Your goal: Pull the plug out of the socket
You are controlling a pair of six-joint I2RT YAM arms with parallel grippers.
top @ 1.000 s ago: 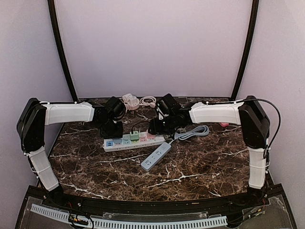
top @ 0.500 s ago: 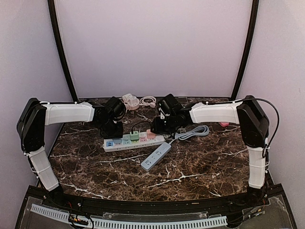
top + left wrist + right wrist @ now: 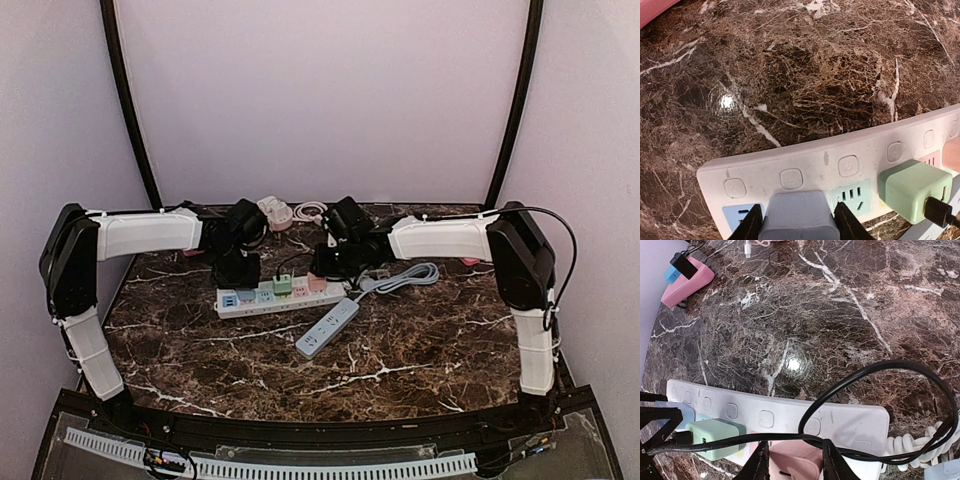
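A white power strip (image 3: 280, 298) lies on the marble table with a grey-blue, a green and a pink plug in it. In the left wrist view my left gripper (image 3: 799, 222) has its fingers (image 3: 752, 227) against both sides of the grey-blue plug (image 3: 799, 212), seated in the strip (image 3: 840, 165); the green plug (image 3: 914, 190) sits to its right. In the right wrist view my right gripper (image 3: 796, 462) has its fingers (image 3: 761, 465) closed on the pink plug (image 3: 792, 460) in the strip (image 3: 790, 415). A black cable (image 3: 880, 370) loops across the pink plug from the green plug (image 3: 715, 439).
A second, pale grey-blue power strip (image 3: 327, 327) lies in front of the first. A coiled grey cable (image 3: 405, 278) lies at the right, and white cables and an adapter (image 3: 285, 212) at the back. A pink block with a black clip (image 3: 687, 282) sits at the far left.
The right gripper has shifted a little left over the strip; the left gripper has hardly moved. The strip and plugs stay in place.
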